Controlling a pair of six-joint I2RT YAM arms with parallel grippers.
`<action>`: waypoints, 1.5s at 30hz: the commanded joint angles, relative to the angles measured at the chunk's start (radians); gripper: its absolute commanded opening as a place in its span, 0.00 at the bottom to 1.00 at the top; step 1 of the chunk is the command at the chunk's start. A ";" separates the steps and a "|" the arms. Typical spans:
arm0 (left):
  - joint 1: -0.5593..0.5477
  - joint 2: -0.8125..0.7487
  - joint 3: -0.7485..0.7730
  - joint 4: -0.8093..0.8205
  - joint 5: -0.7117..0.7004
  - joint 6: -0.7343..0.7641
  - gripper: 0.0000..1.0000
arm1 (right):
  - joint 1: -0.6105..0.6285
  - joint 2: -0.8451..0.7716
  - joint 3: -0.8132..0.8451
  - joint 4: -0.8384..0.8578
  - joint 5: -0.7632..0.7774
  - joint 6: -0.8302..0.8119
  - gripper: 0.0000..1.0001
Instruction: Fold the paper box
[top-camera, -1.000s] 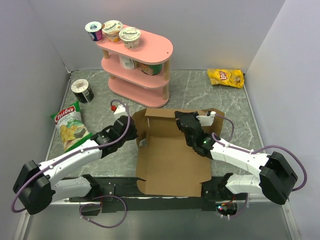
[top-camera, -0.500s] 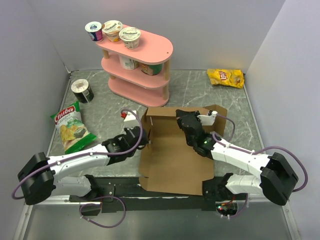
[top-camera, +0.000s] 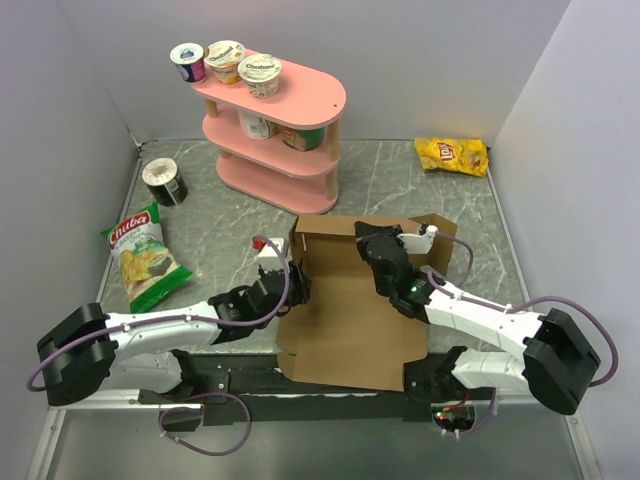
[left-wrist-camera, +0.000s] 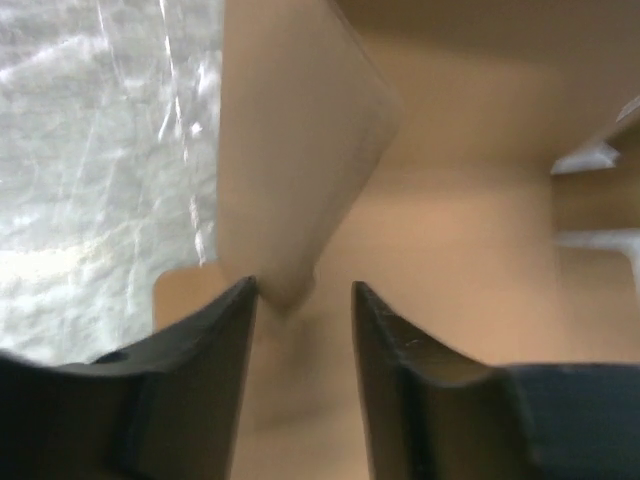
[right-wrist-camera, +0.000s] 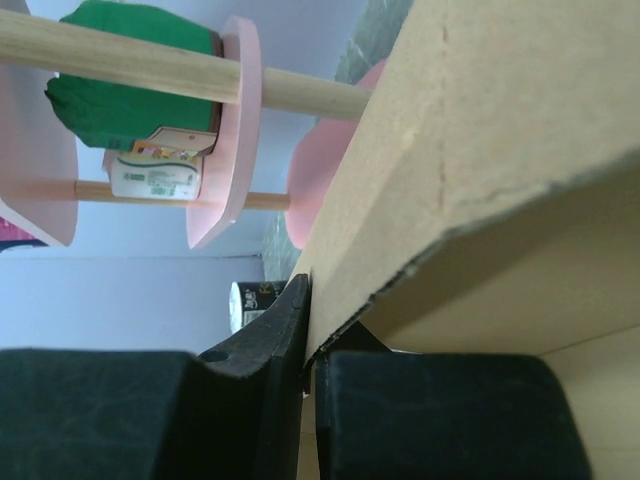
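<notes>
**A:** How far along is the paper box (top-camera: 350, 320)?

**B:** Early, I'd judge. It lies on the worktop (top-camera: 400, 185) between the two arms, close to their bases. Its far wall (top-camera: 330, 226) stands up, but the big base panel lies flat. The near flaps look unfolded, so the sides and tuck-ins are left to do.

**A:** And the end effectors?

**B:** The right end effector (top-camera: 371, 239) is clamped shut on the far wall's top edge. The left end effector (top-camera: 293, 284) is at the box's left side. Its fingers are apart with a side flap (left-wrist-camera: 290, 150) rising between them, and it is gripping nothing.

**A:** Counts?

**B:** There is one box and one pink shelf (top-camera: 305, 100). The shelf has three cups (top-camera: 226, 60) on its top tier and two more items on the middle tier. There are two snack bags, one green (top-camera: 140, 258) and one yellow (top-camera: 452, 155). One dark can (top-camera: 164, 182) stands alone.
</notes>
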 joint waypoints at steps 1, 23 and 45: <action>-0.012 -0.098 -0.053 0.017 0.047 0.070 0.66 | 0.013 -0.023 -0.084 -0.080 -0.016 -0.110 0.06; 0.445 -0.540 -0.116 0.176 0.535 0.247 0.96 | -0.006 -0.109 -0.145 -0.078 -0.007 -0.151 0.03; 0.365 -0.096 -0.134 0.302 0.521 0.343 0.99 | -0.010 -0.070 -0.124 -0.058 -0.036 -0.158 0.03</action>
